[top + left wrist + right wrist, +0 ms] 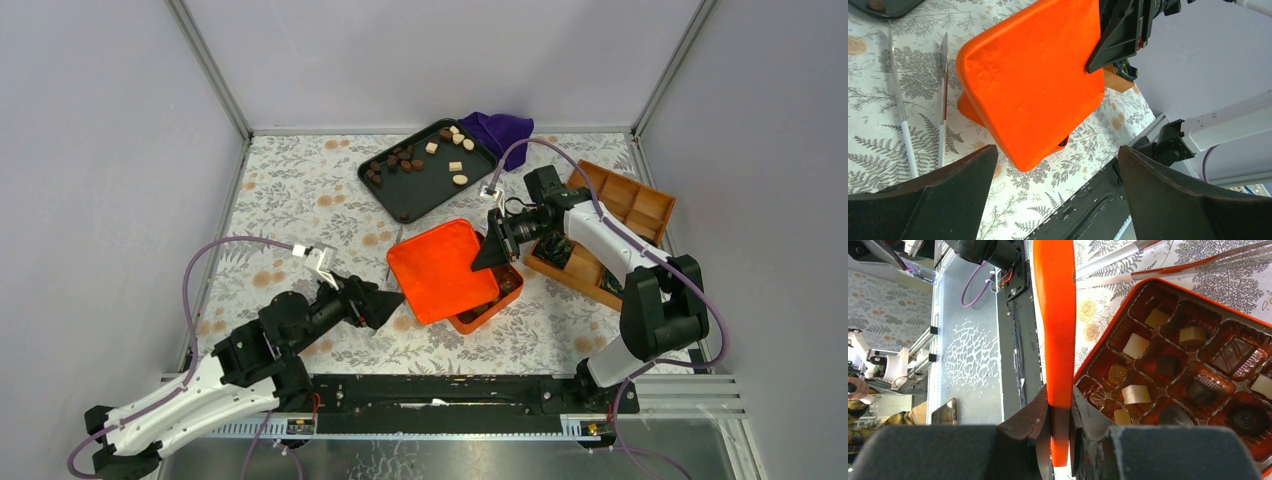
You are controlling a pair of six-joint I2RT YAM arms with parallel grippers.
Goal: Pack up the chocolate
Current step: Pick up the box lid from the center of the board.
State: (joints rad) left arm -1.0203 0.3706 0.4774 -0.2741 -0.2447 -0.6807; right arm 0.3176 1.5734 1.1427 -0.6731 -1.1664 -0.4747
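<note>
Chocolate (420, 160) is in two places. The loose pieces are on the black tray (440, 185) at the back of the worktop (300, 200). They're scattered along the tray's long axis, near-left to far-right. From the top view they're too small to tell which way any single piece points. Mix is dark brown, mid brown and cream.

The rest (1135, 394) is in the orange box (1168, 282), one per cell, tops up: cream squares, dark blocks, a ridged oval and a round swirl.

Right hand (1060, 425) is clamped on the edge of the orange lid (440, 268). The lid is tilted over the box, not seated, and the box's near-right cells are exposed.

Left hand (385, 303) has its fingers wide apart and holds nothing, just beside the lid's left corner.

Tongs (903, 110) lie flat left of the box.
</note>
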